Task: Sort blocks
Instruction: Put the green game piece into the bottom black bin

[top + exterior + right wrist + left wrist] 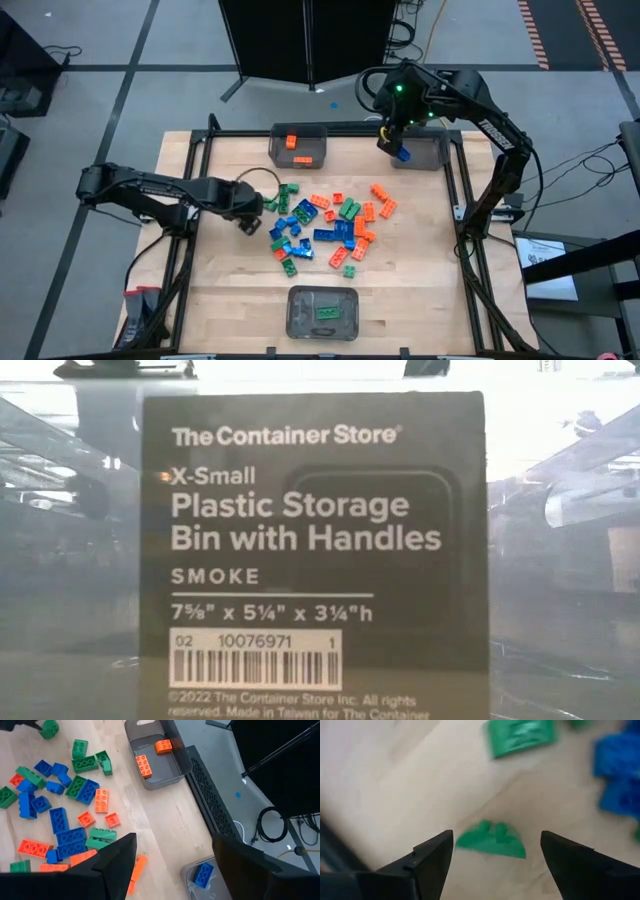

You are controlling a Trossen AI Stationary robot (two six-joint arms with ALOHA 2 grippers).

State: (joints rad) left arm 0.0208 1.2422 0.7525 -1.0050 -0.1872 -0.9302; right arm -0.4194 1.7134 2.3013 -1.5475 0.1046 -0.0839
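Across the wooden table (225, 290), the blocks (325, 225) lie heaped mid-table. At the pile's left edge the left gripper (492, 852) hovers, jaws wide, astride a green block (492, 840); next it probably lowers and closes. Over the blue bin (430, 155) the right gripper (390, 135) stands open, a blue block (202, 874) below. Two orange sit in the orange bin (318, 135), one green in the green bin (300, 325).

Three bins (299, 133), two arms (150, 188), roughly forty blocks (330, 222).
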